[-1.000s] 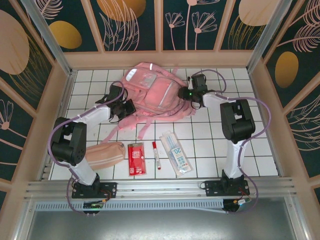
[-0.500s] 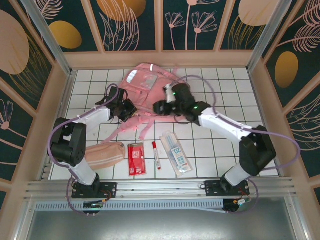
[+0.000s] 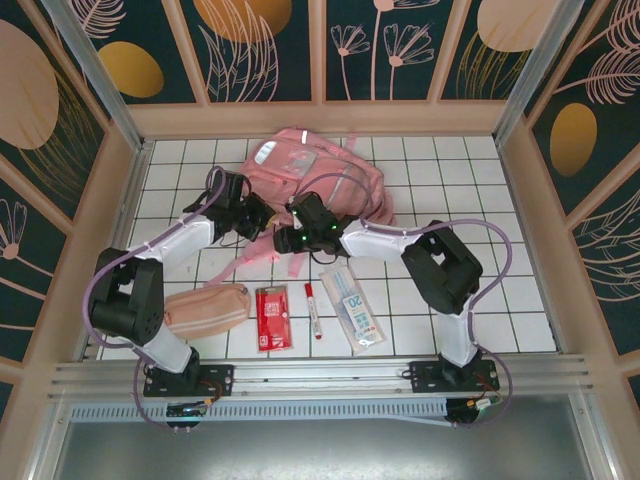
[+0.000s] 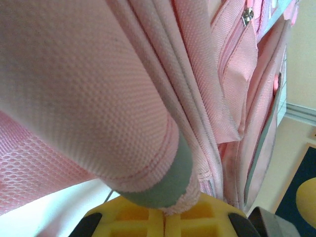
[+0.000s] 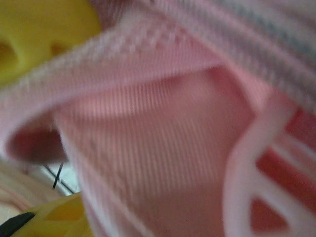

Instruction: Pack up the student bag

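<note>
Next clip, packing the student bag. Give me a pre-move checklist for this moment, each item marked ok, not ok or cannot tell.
1. Left gripper clamped on the student bag: ok, jaws shut on a trimmed fabric edge.
2. Right gripper holding the bag: cannot tell; jaws apart with pink fabric between them, view blurred.
3. Bag compartment open for loading: cannot tell.
4. Pencil pouch, red packet, marker and clear packet lying free on the table: ok.
5. Items packed: not ok, all four lie outside the bag.
</note>
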Robot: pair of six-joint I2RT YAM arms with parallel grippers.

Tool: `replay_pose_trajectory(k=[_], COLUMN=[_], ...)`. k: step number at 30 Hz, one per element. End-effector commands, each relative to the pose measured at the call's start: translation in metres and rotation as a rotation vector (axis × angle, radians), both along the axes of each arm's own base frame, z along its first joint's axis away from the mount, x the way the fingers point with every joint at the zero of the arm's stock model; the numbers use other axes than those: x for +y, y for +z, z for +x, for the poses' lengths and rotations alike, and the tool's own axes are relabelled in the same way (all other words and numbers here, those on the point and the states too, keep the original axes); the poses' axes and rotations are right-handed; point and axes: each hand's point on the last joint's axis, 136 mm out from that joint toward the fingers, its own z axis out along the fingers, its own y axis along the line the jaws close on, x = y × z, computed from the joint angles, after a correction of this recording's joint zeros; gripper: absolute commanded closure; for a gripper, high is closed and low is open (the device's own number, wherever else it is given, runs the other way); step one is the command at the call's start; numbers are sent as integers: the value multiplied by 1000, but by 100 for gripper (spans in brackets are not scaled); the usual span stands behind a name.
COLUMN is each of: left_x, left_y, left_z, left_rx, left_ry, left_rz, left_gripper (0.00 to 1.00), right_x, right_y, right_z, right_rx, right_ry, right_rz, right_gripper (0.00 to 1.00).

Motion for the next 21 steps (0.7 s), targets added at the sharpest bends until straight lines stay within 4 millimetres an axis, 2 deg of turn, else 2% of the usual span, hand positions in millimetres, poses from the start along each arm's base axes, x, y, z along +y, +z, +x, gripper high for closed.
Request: replay_pose_trajectory(k=[1,6,11,14,21], left_x=[-22,-22,-21,-16,-2], left_y=[25,26,21,14,-7], left_z=[-14,-16,-17,-15,-6], left_rx=[12,7,11,18,37], left_ry=[-66,-61,-64,-52,-20], left_rz=[-139,-144,-134,-104,-32], left_gripper=[100,100,100,100,100], right_x=[12,11,7,-8,-58], right_y=[29,36,38,36,29], right_z=[31,35,38,31,-5], right_rx=[-161,-195,-186,-166,-51], right_ry=[-88,-127,-161,-184,-148], right_rz=[45,41,16,-5,21], right_gripper=[50,53,87,99,100])
